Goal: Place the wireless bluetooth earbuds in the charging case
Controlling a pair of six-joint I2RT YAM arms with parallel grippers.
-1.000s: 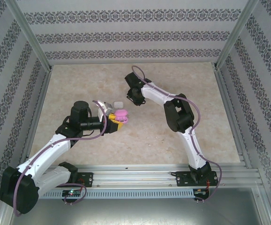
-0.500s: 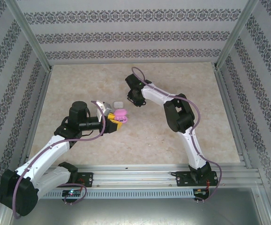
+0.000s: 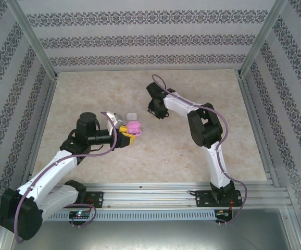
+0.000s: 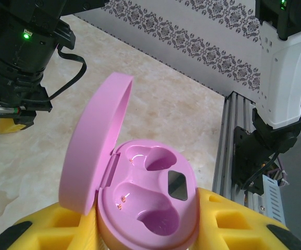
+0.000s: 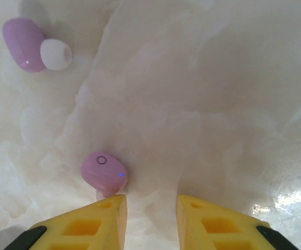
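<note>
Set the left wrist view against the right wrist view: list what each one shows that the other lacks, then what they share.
Left wrist view: the pink charging case, lid raised, both wells empty, gripped by the left pincer. Right wrist view: a near purple earbud lying just ahead of the open right pincer, and a far purple earbud with a white tip. Shared: the marbled tabletop and yellow fingers.

Near earbud (image 5: 104,173) sits just beside the parted jaws — far earbud (image 5: 24,36) well apart.
</note>
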